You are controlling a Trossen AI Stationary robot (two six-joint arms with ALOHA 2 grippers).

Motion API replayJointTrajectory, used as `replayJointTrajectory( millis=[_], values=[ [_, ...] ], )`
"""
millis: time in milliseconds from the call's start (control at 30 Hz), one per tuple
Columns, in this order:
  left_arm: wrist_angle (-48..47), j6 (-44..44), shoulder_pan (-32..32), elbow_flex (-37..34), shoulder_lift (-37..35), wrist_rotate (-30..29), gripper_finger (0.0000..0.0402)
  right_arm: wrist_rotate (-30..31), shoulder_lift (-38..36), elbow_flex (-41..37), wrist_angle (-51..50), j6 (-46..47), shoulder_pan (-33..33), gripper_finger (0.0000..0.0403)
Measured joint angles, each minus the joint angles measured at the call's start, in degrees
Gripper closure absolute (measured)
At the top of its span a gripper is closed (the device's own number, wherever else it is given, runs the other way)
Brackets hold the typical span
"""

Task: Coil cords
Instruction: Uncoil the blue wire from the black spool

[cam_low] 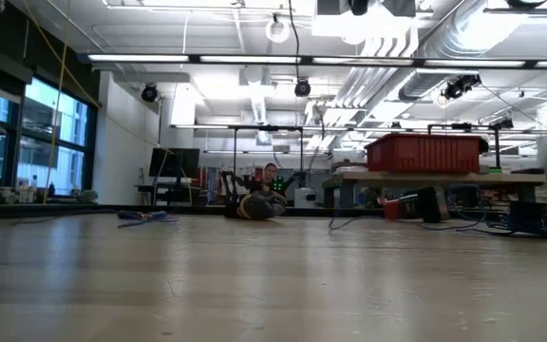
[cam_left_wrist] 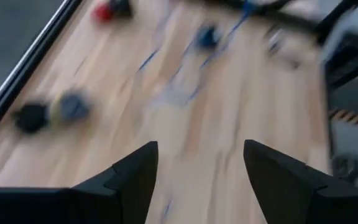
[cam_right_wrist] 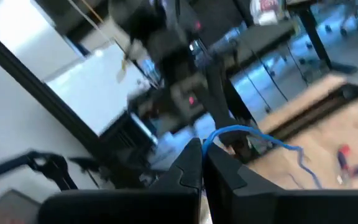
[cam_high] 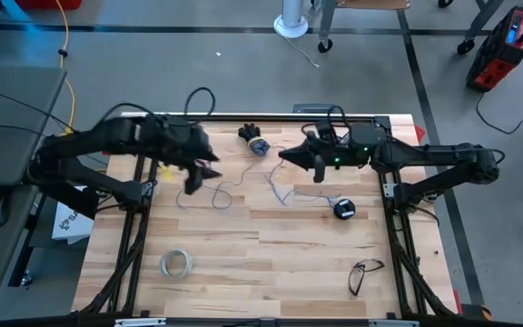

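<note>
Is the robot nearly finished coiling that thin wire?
No. The wire lies in loose squiggles across the table, apart from its spool. The right gripper is shut on one stretch, lifted; the left gripper is open, holding nothing. All the winding remains.

Thin wire (cam_high: 280, 193) trails across the table (cam_high: 271, 272) — spool (cam_high: 344, 209) beside it.

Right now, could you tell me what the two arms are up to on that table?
They are coiling a thin bluish wire that lies in loose loops across the wooden table, ending by a small dark spool. The right gripper is shut on a loop of the wire and holds it raised above the table. The left gripper is open and empty over the table's left part. A whitish tape ring and eyeglasses lie untouched.
</note>
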Motion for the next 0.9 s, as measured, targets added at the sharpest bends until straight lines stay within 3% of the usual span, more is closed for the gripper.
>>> replayJointTrajectory(
  millis=[167, 467, 667, 900],
  values=[
    [20.4, -2.4, -2.1, -6.3, 0.2, -1.9, 0.0169, 0.0, 0.0, 0.0, 0.7, 0.6, -0.9, 0.0403],
    [38.6, -3.8, -5.7, -14.8, 8.6, -5.7, 0.0169, 1.2, 0.0, 0.0, 6.6, -2.1, -1.0, 0.0403],
    [45.7, -1.5, -7.1, -15.1, 15.8, -13.1, 0.0169, 0.9, 0.0, 0.0, 7.2, -2.2, -1.0, 0.0403],
    [50.6, 0.6, -7.5, -15.1, 22.4, -16.4, 0.0169, -0.2, 0.0, 0.0, 7.4, -2.0, -1.0, 0.0403]
  ],
)
